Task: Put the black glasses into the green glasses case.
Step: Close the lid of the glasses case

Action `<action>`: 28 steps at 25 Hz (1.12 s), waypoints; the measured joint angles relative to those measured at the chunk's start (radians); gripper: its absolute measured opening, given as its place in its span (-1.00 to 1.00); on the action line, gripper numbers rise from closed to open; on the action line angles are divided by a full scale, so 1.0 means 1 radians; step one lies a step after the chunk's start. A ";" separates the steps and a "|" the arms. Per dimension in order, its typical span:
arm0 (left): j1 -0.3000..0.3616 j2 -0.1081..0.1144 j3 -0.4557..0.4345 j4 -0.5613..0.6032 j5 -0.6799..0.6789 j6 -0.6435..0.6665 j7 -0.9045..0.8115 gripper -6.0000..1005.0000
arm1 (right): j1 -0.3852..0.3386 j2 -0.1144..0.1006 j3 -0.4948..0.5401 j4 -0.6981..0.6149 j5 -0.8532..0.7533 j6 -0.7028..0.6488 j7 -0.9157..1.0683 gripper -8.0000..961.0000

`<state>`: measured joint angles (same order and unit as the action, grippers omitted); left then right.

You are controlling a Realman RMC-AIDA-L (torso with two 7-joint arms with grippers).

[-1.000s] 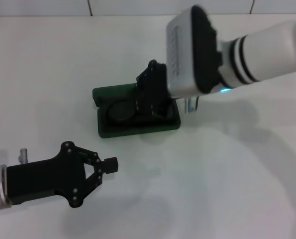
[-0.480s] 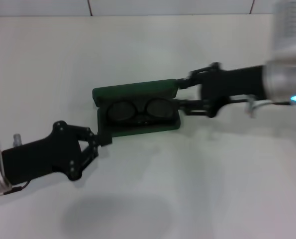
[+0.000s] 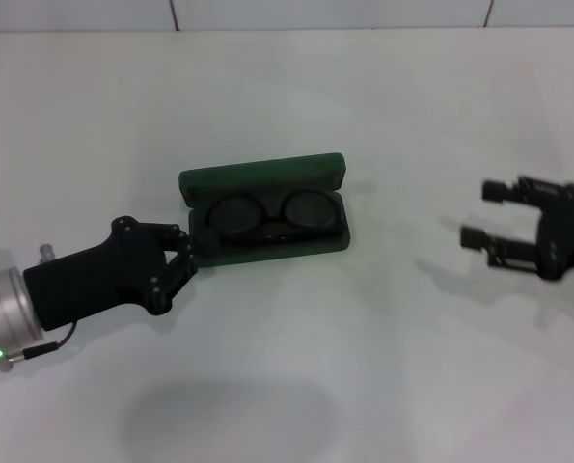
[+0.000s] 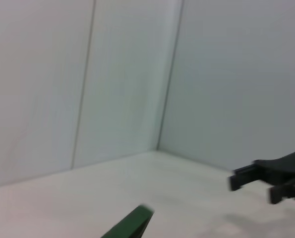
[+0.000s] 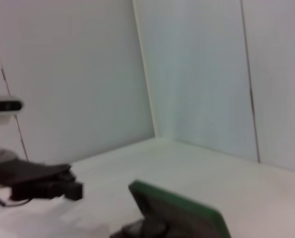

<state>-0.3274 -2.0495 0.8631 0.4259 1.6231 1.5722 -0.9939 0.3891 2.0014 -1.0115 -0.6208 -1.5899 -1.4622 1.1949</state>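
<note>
Black glasses lying lenses-up inside open green case on white tabletop, long axis left-right. Left claw pressed together, hovering above case's left end; right claw spread, well apart rightward.

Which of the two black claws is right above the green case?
The left gripper: its tip hovers above the left end of the green glasses case. The right gripper hangs apart, well off to the case's right.

The head view looks down from above on the white table. Both wrist views sit low near the tabletop, facing each other across the green glasses case, which all three share.
</note>
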 joint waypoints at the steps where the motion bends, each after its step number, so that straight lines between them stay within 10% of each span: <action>1: -0.002 -0.003 0.000 0.000 0.006 -0.022 -0.004 -0.98 | -0.008 -0.004 0.006 0.024 0.000 -0.004 -0.030 0.41; 28: -0.080 -0.029 -0.006 0.006 0.040 -0.351 -0.041 -0.54 | -0.040 0.014 0.052 0.181 0.001 -0.018 -0.297 0.50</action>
<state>-0.4074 -2.0786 0.8575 0.4319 1.6627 1.2215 -1.0347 0.3493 2.0150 -0.9599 -0.4400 -1.5894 -1.4802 0.8980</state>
